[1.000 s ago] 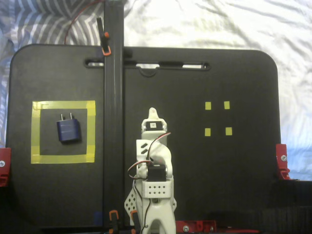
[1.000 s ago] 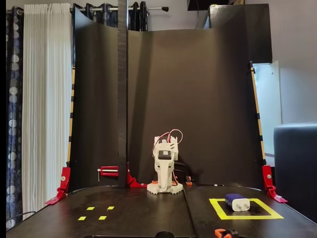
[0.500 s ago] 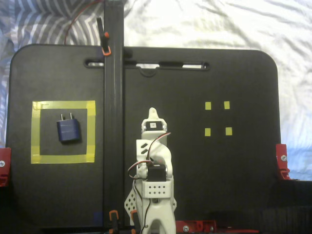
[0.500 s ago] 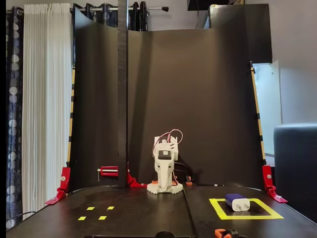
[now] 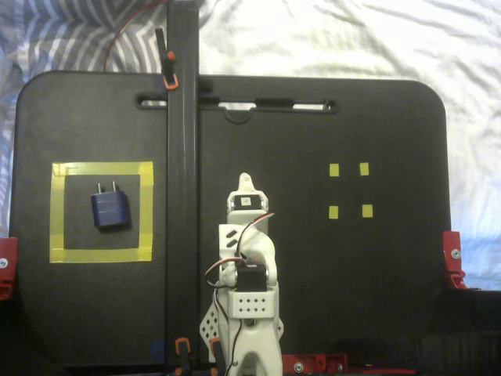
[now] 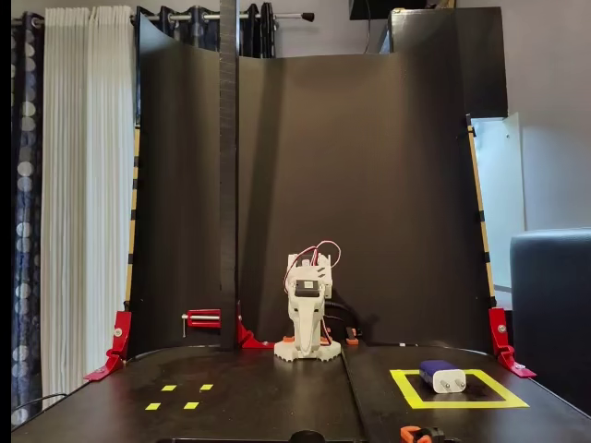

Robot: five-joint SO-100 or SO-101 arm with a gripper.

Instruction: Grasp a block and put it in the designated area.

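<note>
The dark blue block [image 5: 109, 209] lies flat inside the designated area, a square of yellow tape [image 5: 102, 170] at the left of the black board, prongs pointing to the far edge. In the other fixed view the block [image 6: 441, 377] sits within the tape square [image 6: 457, 402] at the front right. My gripper [image 5: 245, 182] is shut and empty, with the white arm folded back over its base near the board's middle, well clear of the block. It also shows in the other fixed view [image 6: 307, 340], pointing down at the board.
Four tiny yellow markers [image 5: 334, 170] sit on the opposite side of the board, also seen in the other fixed view [image 6: 190, 405]. A flat black strip lies between the arm and the tape square. Red clamps [image 5: 452, 258] hold the board's edges.
</note>
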